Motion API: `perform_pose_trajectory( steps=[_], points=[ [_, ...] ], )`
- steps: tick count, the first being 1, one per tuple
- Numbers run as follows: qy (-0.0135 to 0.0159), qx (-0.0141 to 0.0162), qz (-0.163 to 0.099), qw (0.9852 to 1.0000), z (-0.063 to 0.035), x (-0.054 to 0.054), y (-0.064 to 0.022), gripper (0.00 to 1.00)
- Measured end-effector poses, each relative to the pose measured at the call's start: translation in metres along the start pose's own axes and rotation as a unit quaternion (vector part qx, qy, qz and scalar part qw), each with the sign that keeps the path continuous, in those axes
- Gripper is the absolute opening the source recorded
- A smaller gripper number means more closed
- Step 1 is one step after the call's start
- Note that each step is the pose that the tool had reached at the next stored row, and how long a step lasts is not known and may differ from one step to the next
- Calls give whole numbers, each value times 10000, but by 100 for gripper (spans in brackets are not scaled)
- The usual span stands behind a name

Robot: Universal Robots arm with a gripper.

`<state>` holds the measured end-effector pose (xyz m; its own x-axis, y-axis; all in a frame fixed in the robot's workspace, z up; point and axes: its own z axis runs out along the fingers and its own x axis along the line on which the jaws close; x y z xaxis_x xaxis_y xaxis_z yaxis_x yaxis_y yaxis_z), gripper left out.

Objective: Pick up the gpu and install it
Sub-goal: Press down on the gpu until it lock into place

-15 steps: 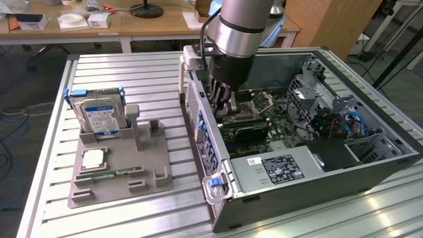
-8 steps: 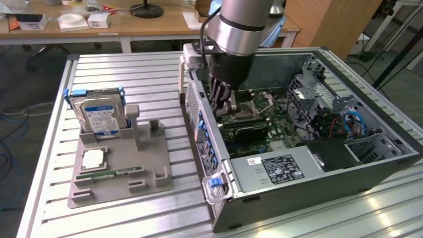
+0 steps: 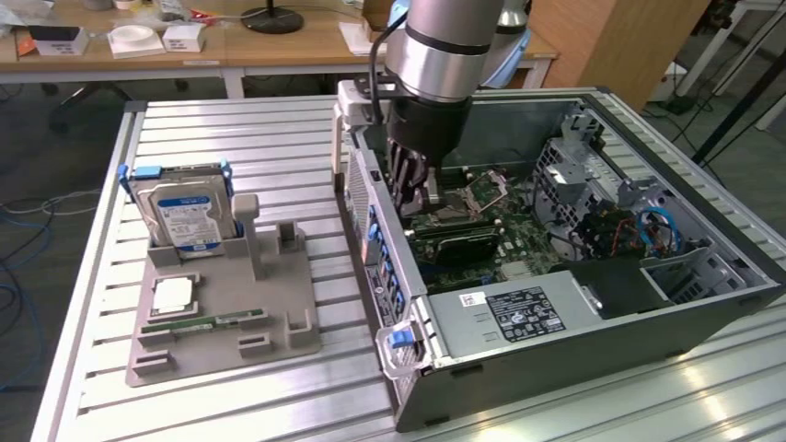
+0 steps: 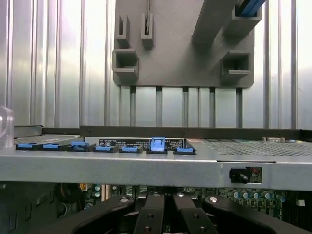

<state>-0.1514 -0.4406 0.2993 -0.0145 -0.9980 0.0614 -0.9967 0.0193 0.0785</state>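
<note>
My gripper (image 3: 418, 195) reaches down into the open computer case (image 3: 724, 276), close to its rear wall with the blue slot clips (image 4: 157, 145). In the wrist view its black fingers (image 4: 148, 217) are shut together just above the green motherboard (image 3: 522, 241). A dark flat card with a green edge, which looks like the gpu (image 3: 461, 247), sits on the motherboard right beside the fingertips. I cannot tell whether the fingers touch it. The tall slotted posts (image 3: 248, 235) on the grey parts holder (image 3: 227, 348) stand empty.
The holder on the slatted metal table (image 3: 221, 138) carries a silver hard drive (image 3: 184, 216), a square chip (image 3: 172, 295) and a narrow green memory stick (image 3: 202, 324). A power supply (image 3: 516, 313) and a drive cage (image 3: 572, 170) fill the case's ends. A wooden desk (image 3: 294, 46) stands behind.
</note>
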Motion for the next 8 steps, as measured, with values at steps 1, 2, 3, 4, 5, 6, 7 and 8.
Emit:
perform_pose_trajectory(
  steps=[1,2,3,4,5,6,7,8],
  points=[
    [1,0,-1,10000,0,0,0,11],
    [3,0,0,10000,-3,-1,1,11],
    [3,0,1,10000,-5,-2,2,11],
    [3,0,0,10000,-10,-1,2,11],
    [3,0,0,10000,-19,-1,4,11],
    [3,1,0,10000,-31,0,5,11],
    [3,0,1,10000,-45,1,6,11],
    [4,1,1,10000,-47,1,8,11]
  ],
)
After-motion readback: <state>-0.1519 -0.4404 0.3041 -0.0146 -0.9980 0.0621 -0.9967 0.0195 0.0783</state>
